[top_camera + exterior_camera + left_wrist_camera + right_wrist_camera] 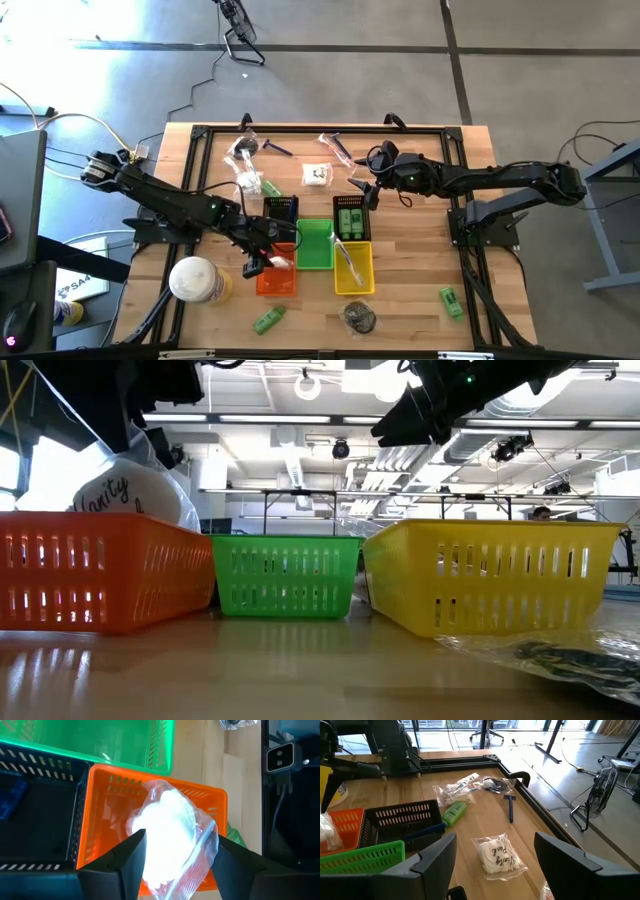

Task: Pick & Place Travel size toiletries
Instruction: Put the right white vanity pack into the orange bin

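My left gripper (177,855) hangs over the orange basket (100,810), slanting down, fingers wide apart. A clear-wrapped white piece (167,837) fills the gap between them, above the basket's inside. In the high view this gripper (262,262) is at the basket's (277,283) left far corner. My right gripper (366,188) hovers open over the far half of the table, holding nothing. Past its fingers lie a wrapped white piece (497,855), a green tube (454,813), a dark-blue razor (510,808) and clear-wrapped sticks (460,790) on the wood. My left gripper has the clear-wrapped white piece between its two fingers, which come from above at a slant. The wrapper's sides (150,845) reach both fingers, but I cannot tell whether they touch it. The piece sits over the orange basket's open top.
Green (315,245), yellow (353,268) and two black baskets (281,208) (351,220) stand in the middle. A large white-and-yellow container (197,280) is left of the orange basket. Near the front edge lie green items (268,320) (450,300) and a dark wrapped packet (360,318).
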{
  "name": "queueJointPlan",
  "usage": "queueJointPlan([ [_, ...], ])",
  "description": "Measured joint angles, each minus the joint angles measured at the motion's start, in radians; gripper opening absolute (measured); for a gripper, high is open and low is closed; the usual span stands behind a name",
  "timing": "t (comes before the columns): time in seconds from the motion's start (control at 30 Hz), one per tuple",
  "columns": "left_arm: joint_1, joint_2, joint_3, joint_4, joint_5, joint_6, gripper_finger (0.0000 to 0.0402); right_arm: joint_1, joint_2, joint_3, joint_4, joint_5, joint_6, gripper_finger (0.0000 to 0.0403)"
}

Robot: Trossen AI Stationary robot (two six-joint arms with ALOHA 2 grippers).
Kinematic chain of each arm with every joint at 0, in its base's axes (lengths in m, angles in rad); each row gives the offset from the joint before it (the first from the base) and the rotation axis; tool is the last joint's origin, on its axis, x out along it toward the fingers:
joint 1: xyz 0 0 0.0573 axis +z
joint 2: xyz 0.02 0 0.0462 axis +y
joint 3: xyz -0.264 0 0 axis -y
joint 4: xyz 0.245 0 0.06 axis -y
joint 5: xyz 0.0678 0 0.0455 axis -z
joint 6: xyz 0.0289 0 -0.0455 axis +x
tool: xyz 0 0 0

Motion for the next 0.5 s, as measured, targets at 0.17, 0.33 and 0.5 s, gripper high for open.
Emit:
queueJointPlan([
  [0.17,0.0,0.0,0.0,0.009,0.007,0.037,0.02,0.0,0.0,0.0,0.0,0.0,0.0,0.0259],
  [0.33,0.0,0.0,0.0,0.03,0.14,0.048,0.02,0.0,0.0,0.0,-0.001,0.0,0.0,0.0259],
  [0.5,0.0,0.0,0.0,0.029,0.188,0.049,0.02,0.0,0.0,0.0,-0.001,0.0,0.0,0.0259],
])
